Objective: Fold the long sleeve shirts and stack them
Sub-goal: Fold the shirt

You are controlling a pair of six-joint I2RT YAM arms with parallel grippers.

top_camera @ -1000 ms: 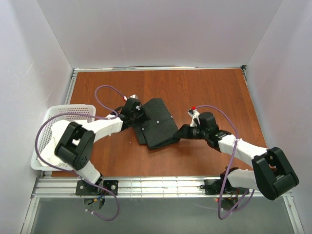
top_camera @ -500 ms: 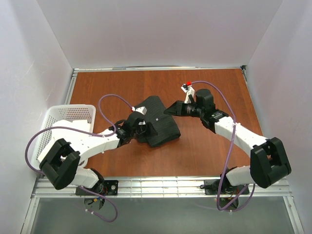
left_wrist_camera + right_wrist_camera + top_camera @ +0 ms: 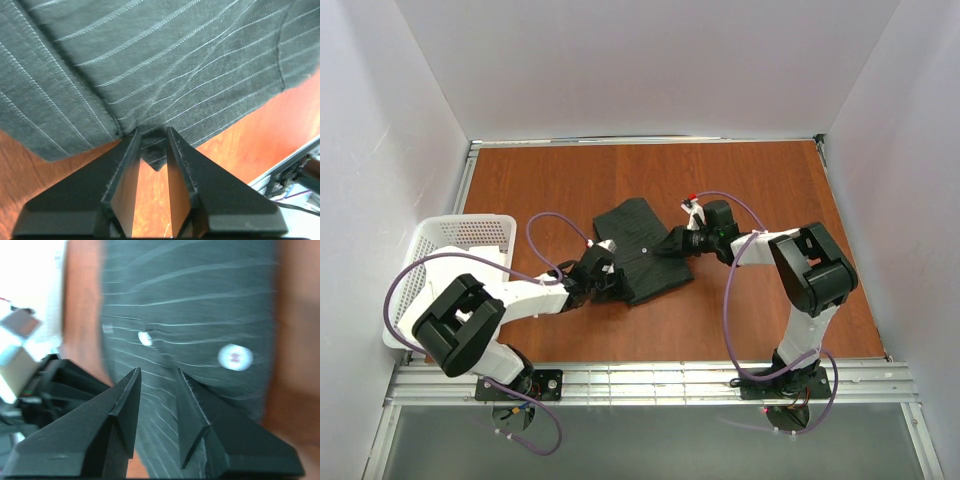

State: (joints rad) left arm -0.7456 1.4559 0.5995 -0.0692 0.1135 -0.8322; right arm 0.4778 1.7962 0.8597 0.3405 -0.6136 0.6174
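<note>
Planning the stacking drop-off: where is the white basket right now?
In the top view, the white basket sits at the left edge of the table, left of the folded shirt and right beside the left arm.

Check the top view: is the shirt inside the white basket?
No, the shirt lies folded on the brown table, to the right of the basket.

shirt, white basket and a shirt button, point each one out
shirt (image 3: 642,250), top view, middle of the folded dark fabric
white basket (image 3: 475,218), top view, its far rim
button (image 3: 235,356), right wrist view, centre of the white button
</note>
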